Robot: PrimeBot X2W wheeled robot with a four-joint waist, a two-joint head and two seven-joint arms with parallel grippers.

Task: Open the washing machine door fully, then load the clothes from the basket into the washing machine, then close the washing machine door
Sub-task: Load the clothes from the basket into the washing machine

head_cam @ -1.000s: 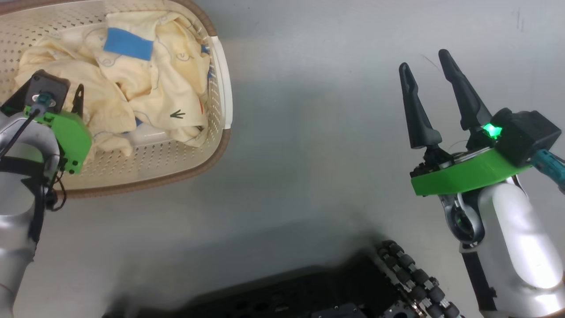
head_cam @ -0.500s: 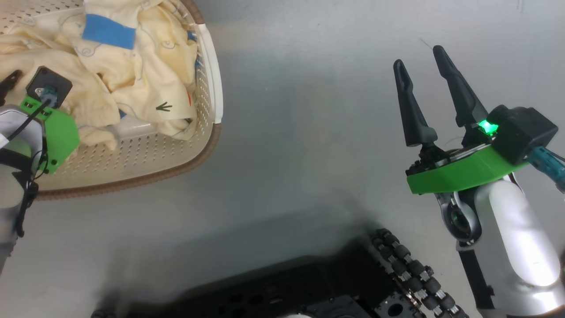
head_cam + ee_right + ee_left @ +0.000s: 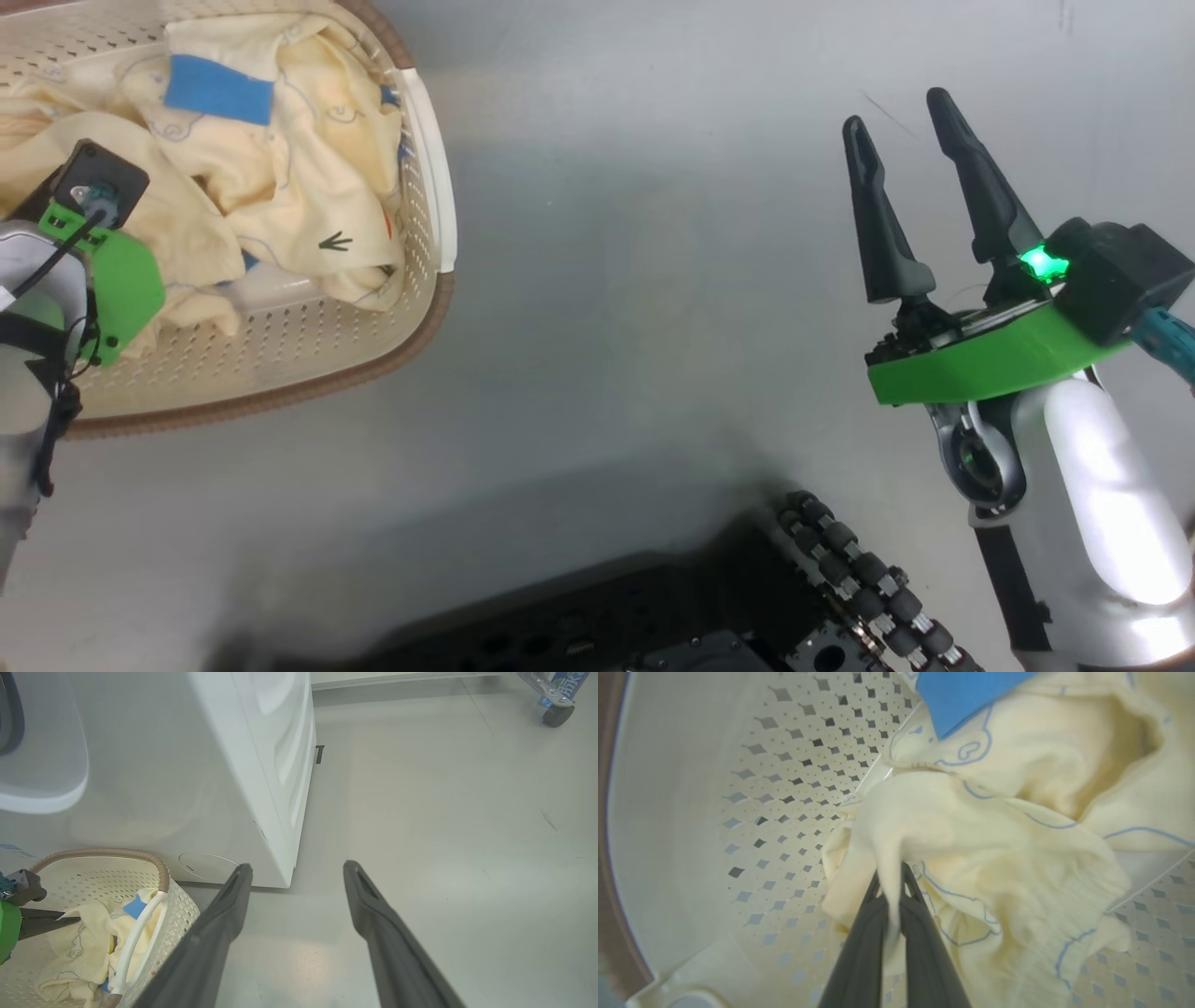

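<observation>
The cream basket (image 3: 280, 397) stands on the floor at the upper left of the head view, with the pale yellow clothes (image 3: 299, 187) piled in it. In the left wrist view my left gripper (image 3: 891, 877) is shut on a fold of the clothes (image 3: 994, 835), inside the perforated basket wall (image 3: 775, 788). My right gripper (image 3: 894, 112) hangs open over bare floor to the right, holding nothing. In the right wrist view the right gripper (image 3: 298, 867) faces the white washing machine (image 3: 261, 774). The basket (image 3: 154, 868), the clothes (image 3: 88, 942) and my left gripper (image 3: 70, 919) sit at the lower left. The washing machine door (image 3: 51, 788) shows as a rounded white edge at the top left.
Grey floor (image 3: 635, 280) lies open between the basket and my right arm. My own dark base with its roller wheels (image 3: 840, 579) is at the bottom of the head view. A cart's caster wheel (image 3: 556, 714) stands far right beyond the machine.
My left gripper has shut on a fold of the clothes in the basket. The head view has shifted slightly. My right gripper stays open in the same pose.
</observation>
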